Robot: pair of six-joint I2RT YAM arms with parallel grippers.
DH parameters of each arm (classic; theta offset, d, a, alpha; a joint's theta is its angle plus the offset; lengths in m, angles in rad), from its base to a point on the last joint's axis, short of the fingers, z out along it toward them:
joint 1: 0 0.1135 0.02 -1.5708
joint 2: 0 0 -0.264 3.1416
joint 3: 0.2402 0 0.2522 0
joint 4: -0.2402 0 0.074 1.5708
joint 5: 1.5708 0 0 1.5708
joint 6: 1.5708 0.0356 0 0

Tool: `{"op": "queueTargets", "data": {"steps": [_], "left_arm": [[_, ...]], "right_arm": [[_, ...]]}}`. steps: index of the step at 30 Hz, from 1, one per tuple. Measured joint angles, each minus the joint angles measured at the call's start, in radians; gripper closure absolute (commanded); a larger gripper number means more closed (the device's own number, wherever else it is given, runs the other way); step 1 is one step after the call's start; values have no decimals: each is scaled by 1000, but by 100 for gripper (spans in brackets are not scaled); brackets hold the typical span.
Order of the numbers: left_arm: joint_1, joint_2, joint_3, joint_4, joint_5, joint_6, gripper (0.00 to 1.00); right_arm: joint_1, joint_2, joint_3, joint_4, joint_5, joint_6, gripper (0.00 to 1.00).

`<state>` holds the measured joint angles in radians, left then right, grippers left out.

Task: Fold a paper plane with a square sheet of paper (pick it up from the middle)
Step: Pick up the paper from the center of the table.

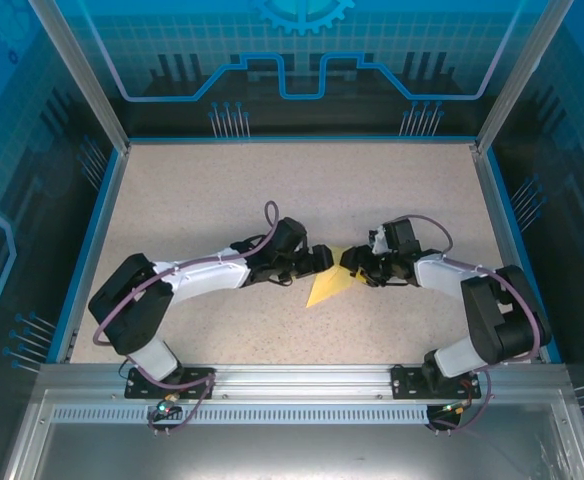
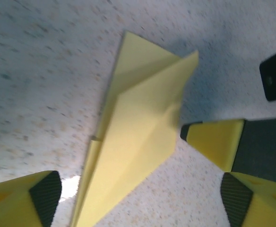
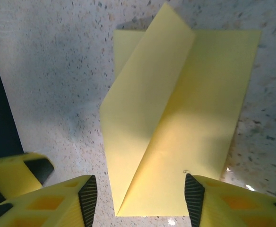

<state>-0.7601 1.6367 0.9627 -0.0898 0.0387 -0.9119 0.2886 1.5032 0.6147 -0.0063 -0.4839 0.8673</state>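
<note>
With left gripper point(image 2: 140, 191) and right gripper point(image 3: 142, 198) both spread open astride the paper plane point(image 1: 329, 288), the next crease likely needs aligned, firmly pressed layers.

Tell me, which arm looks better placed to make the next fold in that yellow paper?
Probably the right arm. The right gripper, open, straddles the paper, its raised flap centred ahead. The left gripper, also open, has the paper off toward one finger.

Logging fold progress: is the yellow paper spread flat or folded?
Folded: the paper shows overlapping layers and diagonal creases, narrowing to a point, not a flat square.
</note>
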Motion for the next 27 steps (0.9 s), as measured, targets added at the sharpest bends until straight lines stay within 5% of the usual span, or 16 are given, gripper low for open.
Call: {"op": "queueTargets", "data": {"steps": [20, 27], "left_arm": [[96, -89, -86, -33, -35, -6, 1], [131, -134, -118, -34, -34, -9, 1]], "right_arm": [[106, 180, 83, 114, -52, 32, 65], [124, 204, 81, 201, -71, 55, 84]]}}
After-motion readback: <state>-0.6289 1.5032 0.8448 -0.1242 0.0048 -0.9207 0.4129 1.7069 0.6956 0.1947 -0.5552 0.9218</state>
